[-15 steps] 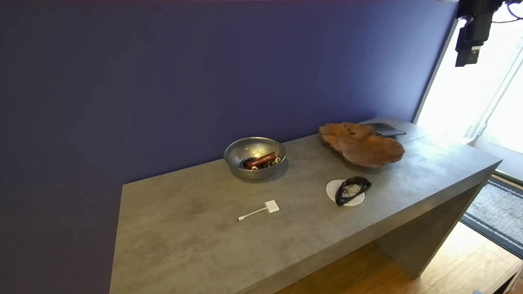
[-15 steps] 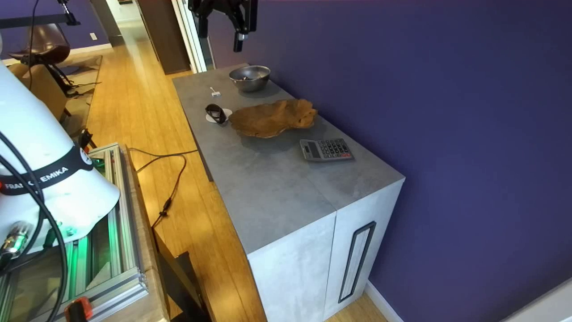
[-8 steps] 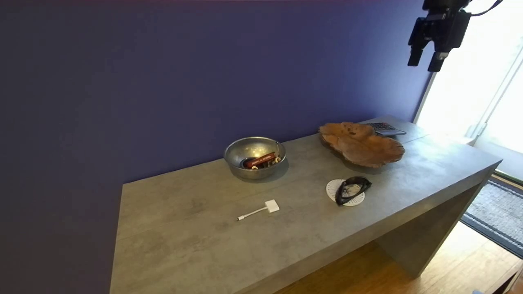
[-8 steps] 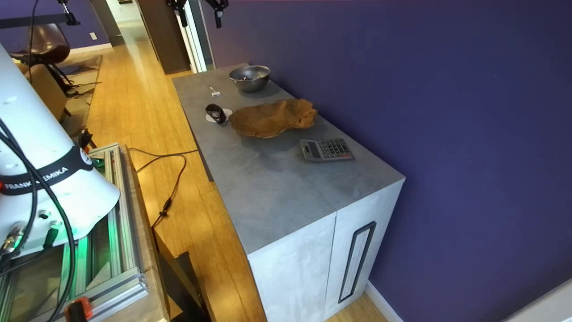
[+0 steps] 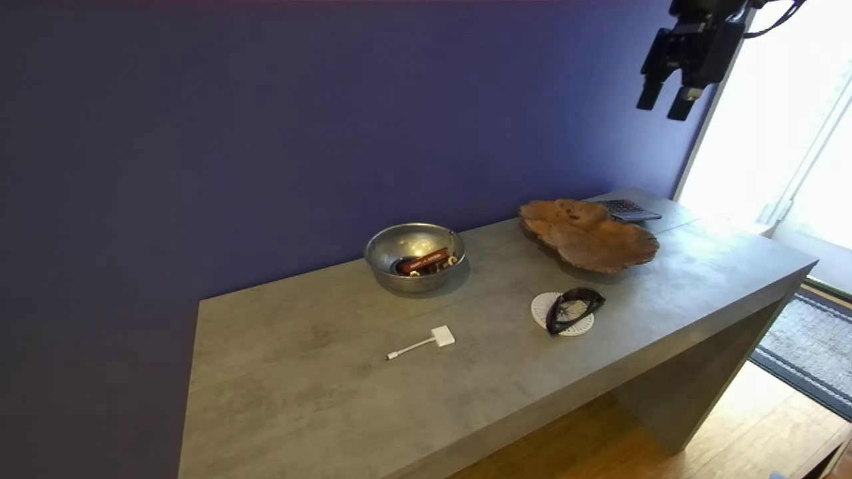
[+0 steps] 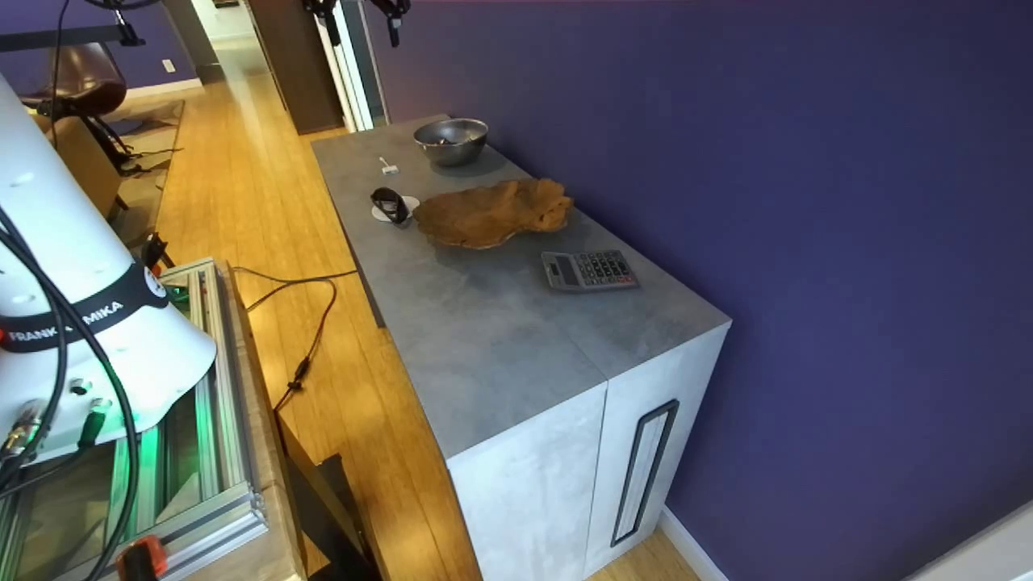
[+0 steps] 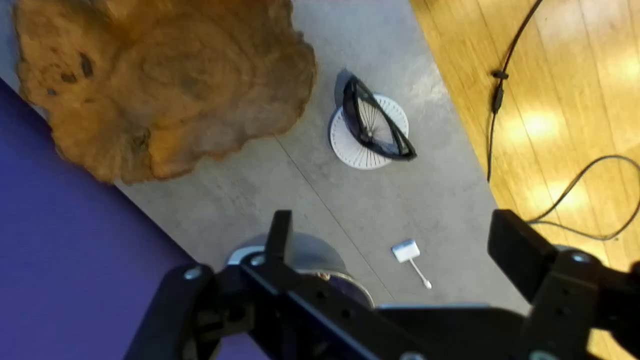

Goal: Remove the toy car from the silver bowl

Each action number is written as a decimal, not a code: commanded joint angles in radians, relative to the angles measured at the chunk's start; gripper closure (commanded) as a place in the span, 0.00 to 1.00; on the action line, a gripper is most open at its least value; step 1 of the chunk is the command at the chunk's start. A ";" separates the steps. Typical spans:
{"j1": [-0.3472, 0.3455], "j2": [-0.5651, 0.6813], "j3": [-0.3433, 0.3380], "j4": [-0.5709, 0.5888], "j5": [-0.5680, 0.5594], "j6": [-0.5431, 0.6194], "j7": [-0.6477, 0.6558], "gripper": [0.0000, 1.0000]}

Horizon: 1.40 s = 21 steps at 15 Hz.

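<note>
The toy car (image 5: 426, 261) is reddish-orange with dark bits and pale wheels. It lies inside the silver bowl (image 5: 411, 285), which stands upright near the wall. The bowl also shows at the far end of the counter in an exterior view (image 6: 452, 153), where the car is mostly hidden. My gripper (image 5: 663, 108) is open and empty, high above the counter and well to the side of the bowl. In the wrist view the gripper (image 7: 393, 225) has its fingers wide apart. One finger covers much of the bowl (image 7: 351, 289) there; only a small bit of its contents shows.
A brown wooden tray (image 5: 586, 236) lies beside the bowl. Black glasses (image 5: 558, 319) rest on a white round coaster (image 5: 542, 307). A white adapter (image 5: 442, 336) lies in front of the bowl. A calculator (image 6: 593, 270) is beyond the tray. A purple wall (image 5: 266, 133) backs the counter (image 5: 299, 372).
My gripper has moved left across an exterior view, toward the bowl's side, and has turned so both fingers show. It sits higher in the other view's picture. The car and bowl have not moved.
</note>
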<state>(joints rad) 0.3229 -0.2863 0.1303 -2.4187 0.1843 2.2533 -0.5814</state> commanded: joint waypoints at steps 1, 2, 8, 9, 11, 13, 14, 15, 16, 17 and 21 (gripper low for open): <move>0.082 0.162 0.066 0.051 0.097 0.276 -0.036 0.00; 0.095 0.230 0.089 0.071 0.086 0.364 -0.045 0.00; 0.042 0.422 0.199 0.155 0.016 0.491 0.000 0.00; 0.028 0.468 0.211 0.183 0.008 0.496 0.005 0.00; 0.013 0.484 0.224 0.187 0.008 0.499 0.005 0.00; 0.013 0.463 0.227 0.181 0.012 0.498 0.001 0.00; 0.021 0.509 0.229 0.209 0.010 0.546 0.026 0.00; 0.030 0.546 0.220 0.232 -0.035 0.566 0.072 0.00; 0.027 0.592 0.229 0.264 -0.045 0.594 0.069 0.00; 0.039 0.640 0.211 0.299 -0.113 0.622 0.113 0.00; 0.089 0.817 0.142 0.487 -0.291 0.582 0.266 0.00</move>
<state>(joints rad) 0.3718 0.3849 0.3188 -2.1012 0.0014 2.8722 -0.4128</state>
